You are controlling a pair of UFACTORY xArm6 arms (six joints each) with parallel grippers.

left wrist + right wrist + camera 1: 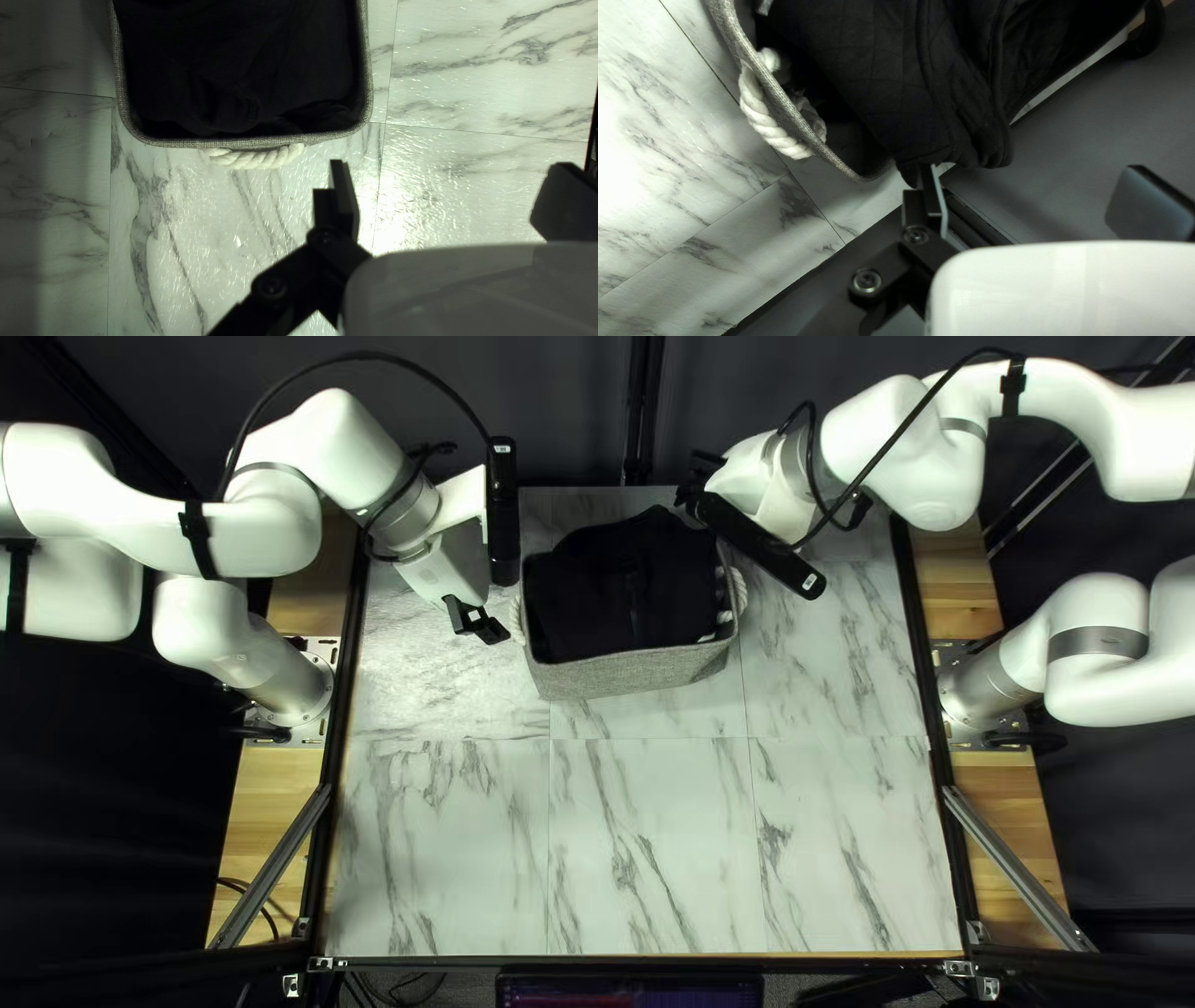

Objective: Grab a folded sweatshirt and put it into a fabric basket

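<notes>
The black sweatshirt (623,585) lies inside the grey fabric basket (641,673), its far edge rising over the basket's far side. My left gripper (479,625) is just left of the basket, and my right gripper (697,479) is by its far right corner. In the left wrist view, the left gripper (450,180) stands open over bare tabletop, beside the basket (249,143) filled with dark cloth (249,62). In the right wrist view, the right gripper (1033,186) is open; one finger is at the edge of the sweatshirt (896,74), the other is away from it.
White rope handles are on the basket's ends, one (258,157) facing my left gripper and another (766,121) near my right. The marble-patterned table (647,846) extends toward the near edge. A dark curtain (573,398) hangs behind the far edge.
</notes>
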